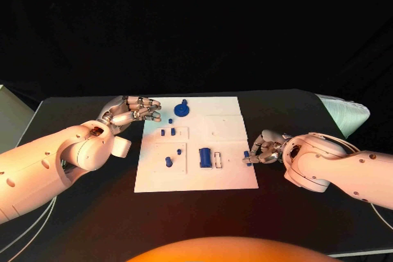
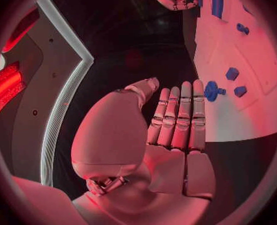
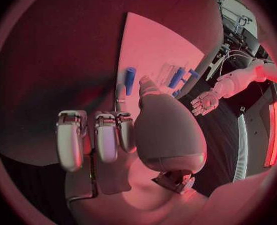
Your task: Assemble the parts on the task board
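The white task board [image 1: 229, 125] lies mid-table. On it are a round blue part [image 1: 181, 109], small blue pegs [image 1: 170, 121], a blue block [image 1: 205, 157] and a short blue cylinder [image 1: 247, 156] at its right edge. My left hand [image 1: 135, 109] hovers at the board's far-left corner. Its fingers [image 2: 179, 117] are straight, side by side and hold nothing, and the round blue part [image 2: 211, 91] lies just beyond them. My right hand [image 1: 263, 147] sits at the board's right edge with fingers curled, its fingertips [image 3: 121, 96] right by the blue cylinder [image 3: 130, 80]. Whether it pinches the cylinder is unclear.
A pale clear block [image 1: 218, 158] stands beside the blue block. Two more blue pieces [image 1: 168, 161] sit in the board's left panel. A white ribbed object [image 1: 348, 114] lies at the table's far right. Bare black table surrounds the board.
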